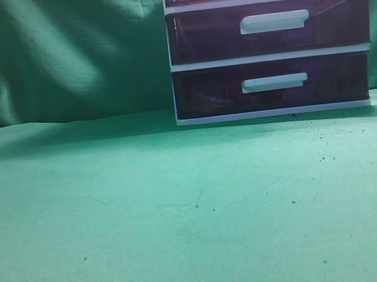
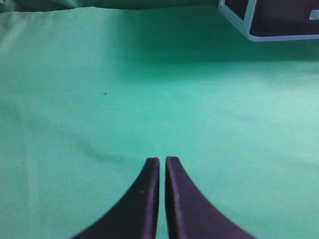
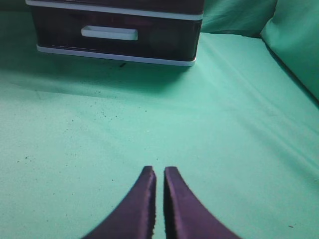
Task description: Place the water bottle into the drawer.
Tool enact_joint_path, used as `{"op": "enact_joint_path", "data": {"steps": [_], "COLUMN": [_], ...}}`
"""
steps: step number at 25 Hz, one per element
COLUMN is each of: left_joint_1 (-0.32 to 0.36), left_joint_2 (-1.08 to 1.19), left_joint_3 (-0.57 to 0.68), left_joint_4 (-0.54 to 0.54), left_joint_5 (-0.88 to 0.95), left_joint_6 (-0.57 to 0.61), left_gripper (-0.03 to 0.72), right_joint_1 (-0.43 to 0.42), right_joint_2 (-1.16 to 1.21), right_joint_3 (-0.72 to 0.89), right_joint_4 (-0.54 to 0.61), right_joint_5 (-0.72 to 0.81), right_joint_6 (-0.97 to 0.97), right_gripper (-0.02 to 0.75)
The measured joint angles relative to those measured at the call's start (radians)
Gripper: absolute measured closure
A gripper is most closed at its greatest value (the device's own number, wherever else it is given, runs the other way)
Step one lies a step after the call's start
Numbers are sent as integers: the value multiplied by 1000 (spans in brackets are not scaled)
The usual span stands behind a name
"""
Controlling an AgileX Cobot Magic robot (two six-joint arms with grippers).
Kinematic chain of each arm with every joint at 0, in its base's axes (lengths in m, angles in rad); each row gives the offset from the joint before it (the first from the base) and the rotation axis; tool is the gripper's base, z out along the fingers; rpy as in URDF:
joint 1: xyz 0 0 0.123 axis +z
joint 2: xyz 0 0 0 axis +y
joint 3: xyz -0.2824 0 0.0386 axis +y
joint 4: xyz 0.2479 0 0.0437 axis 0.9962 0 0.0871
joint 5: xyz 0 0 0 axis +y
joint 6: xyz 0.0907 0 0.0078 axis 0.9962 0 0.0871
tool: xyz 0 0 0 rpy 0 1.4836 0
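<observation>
We can't spot the water bottle in any view, so no axis or direction to give, both left gripper (image 2: pixel 162 160) & right gripper (image 3: pixel 159 169) pinched nearly closed w/ nothing held, and the right arm looks nearer the shut drawer unit (image 1: pixel 269 43).

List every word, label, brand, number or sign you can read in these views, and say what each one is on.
None: no readable text in any view.
Drawer unit: dark fronts and plain white handles, no label or brand visible.
Green cloth: only dark specks, no print.
Left tool and right tool: plain dark fingers, no markings.
No water bottle is in view, so no bottle label can be read.
</observation>
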Motion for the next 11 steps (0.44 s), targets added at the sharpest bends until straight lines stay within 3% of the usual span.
{"op": "enact_joint_path", "data": {"steps": [11], "left_joint_1": [0], "left_joint_2": [0], "left_joint_3": [0], "left_joint_4": [0], "left_joint_5": [0], "left_joint_6": [0], "left_gripper": [688], "right_joint_1": [0], "right_joint_2": [0], "right_joint_3": [0], "right_joint_4": [0], "right_joint_5": [0], "right_joint_6": [0], "right_gripper": [690]}}
